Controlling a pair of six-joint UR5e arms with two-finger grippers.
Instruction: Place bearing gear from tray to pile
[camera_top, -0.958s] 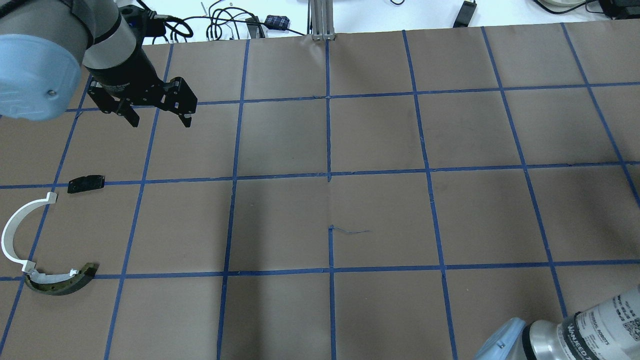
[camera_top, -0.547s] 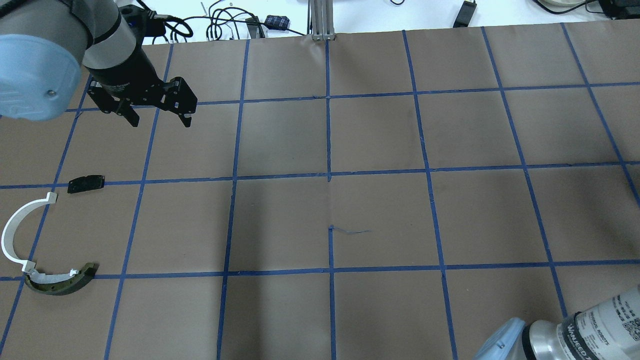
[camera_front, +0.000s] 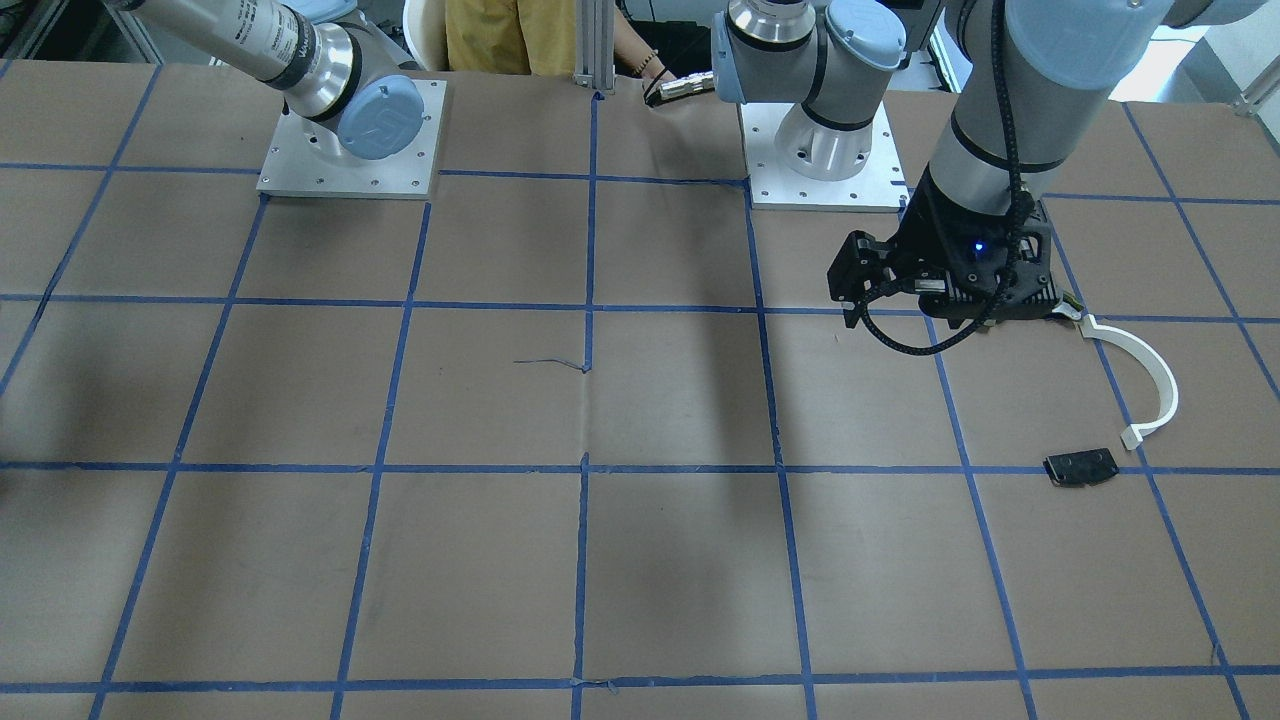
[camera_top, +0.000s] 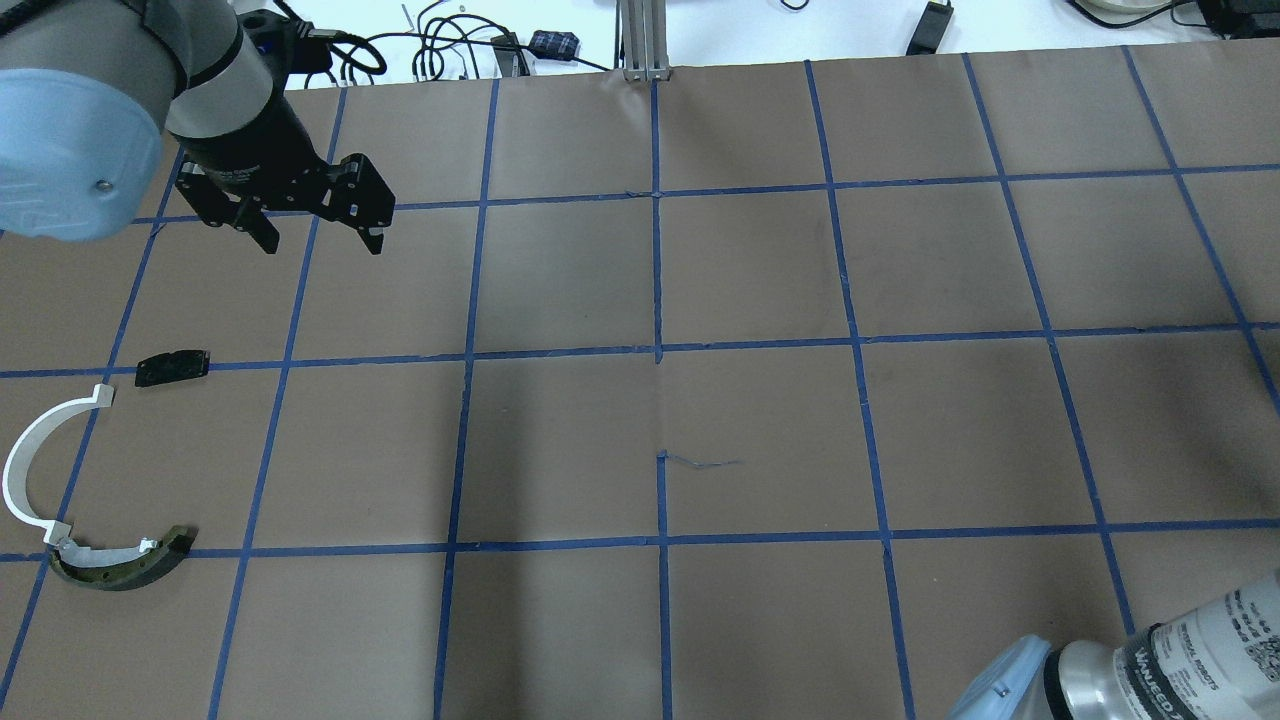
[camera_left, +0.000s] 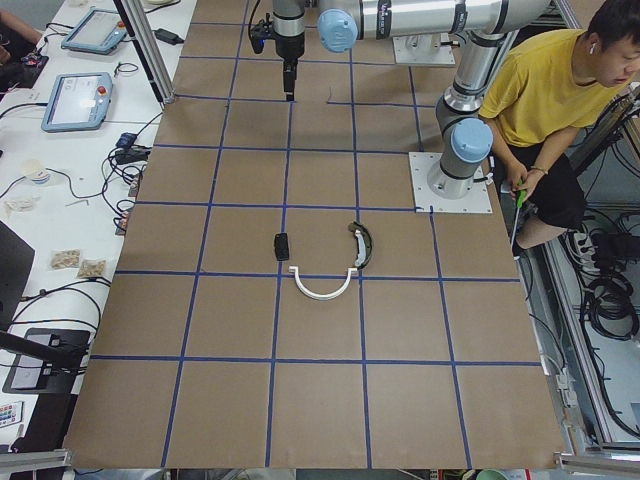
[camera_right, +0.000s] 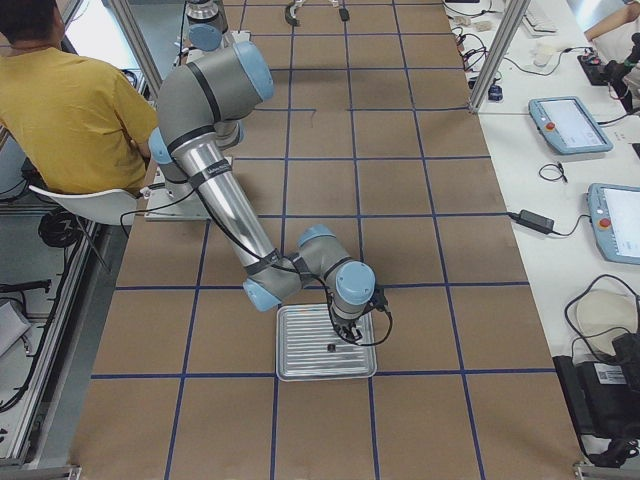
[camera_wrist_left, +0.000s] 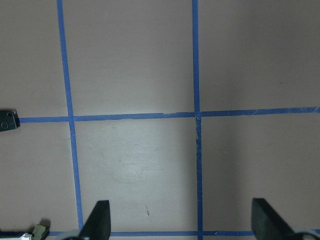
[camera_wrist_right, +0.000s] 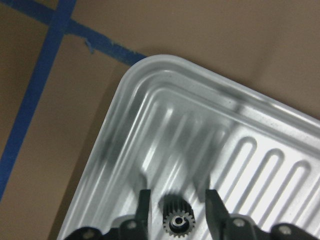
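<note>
The pile (camera_top: 125, 570) of loose parts lies far left on the surface (camera_top: 760, 420). The left gripper (camera_top: 322, 245) hovers nearby, jaws apart, empty. The right gripper (camera_wrist_right: 177, 192) has its jaws apart, straddling the bearing gear (camera_wrist_right: 176, 223) in the tray (camera_wrist_right: 150, 65).

A table (camera_top: 760, 430) covered in brown paper and gridded with blue tape (camera_top: 657, 270) carries three loose parts at the robot's left end: a white arc strip (camera_front: 1162, 376), a dark curved metal piece (camera_top: 125, 572) touching one end of it, and a flat black piece (camera_top: 172, 367) near the other. A ribbed metal tray (camera_right: 300, 345) sits well apart at the opposite end. Two mounting plates (camera_front: 290, 170) lie along the robot's edge.
</note>
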